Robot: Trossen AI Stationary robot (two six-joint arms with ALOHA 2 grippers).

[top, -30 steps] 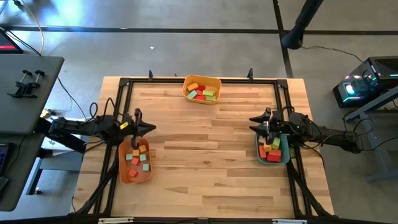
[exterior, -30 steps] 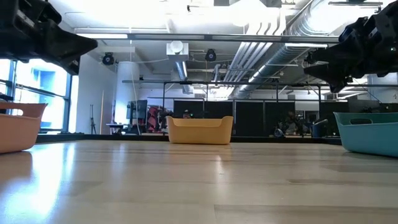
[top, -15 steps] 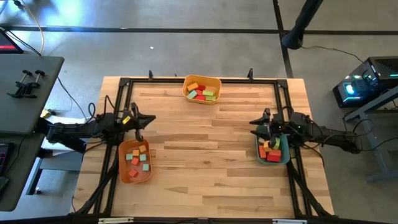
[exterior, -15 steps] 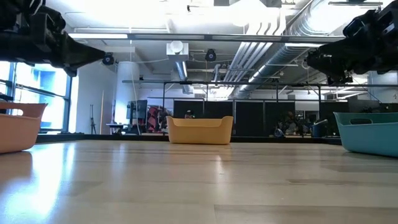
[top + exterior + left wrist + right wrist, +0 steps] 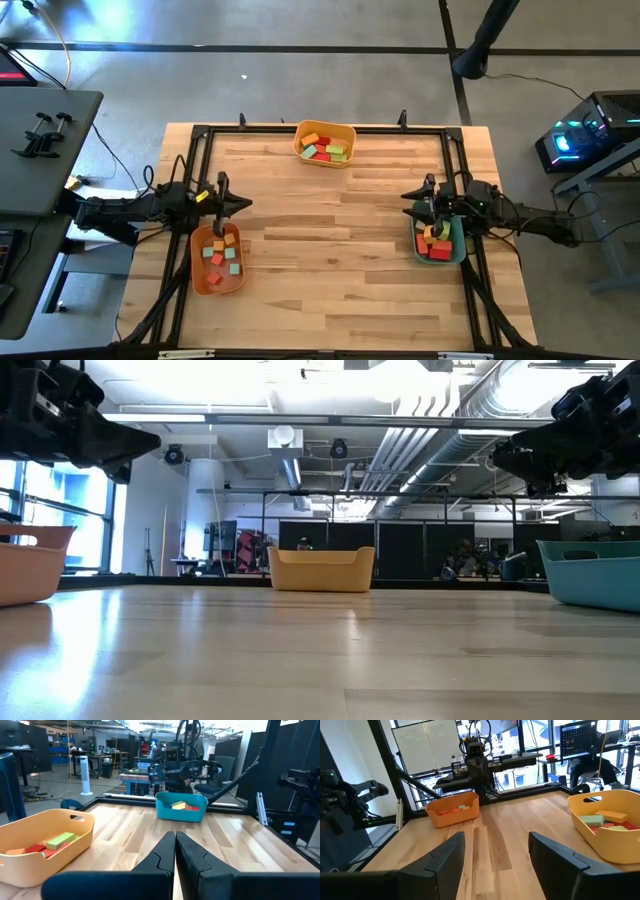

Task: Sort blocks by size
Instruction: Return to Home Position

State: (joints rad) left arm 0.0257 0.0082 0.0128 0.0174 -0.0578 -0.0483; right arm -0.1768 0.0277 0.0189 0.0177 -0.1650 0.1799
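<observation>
Over table [image 5: 330, 235] side edges: L gripper [image 5: 232, 206] pressed together, R gripper [image 5: 418, 196] spread; blocks [image 5: 322, 146] binned; prob. homing step; next, hold arms still.

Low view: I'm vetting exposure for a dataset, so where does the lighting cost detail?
Low view: ceiling lights blow out to white, so the left hand and right hand read as silhouettes; the table carries a pale sheen. High view: even light, blocks stay legible.
</observation>
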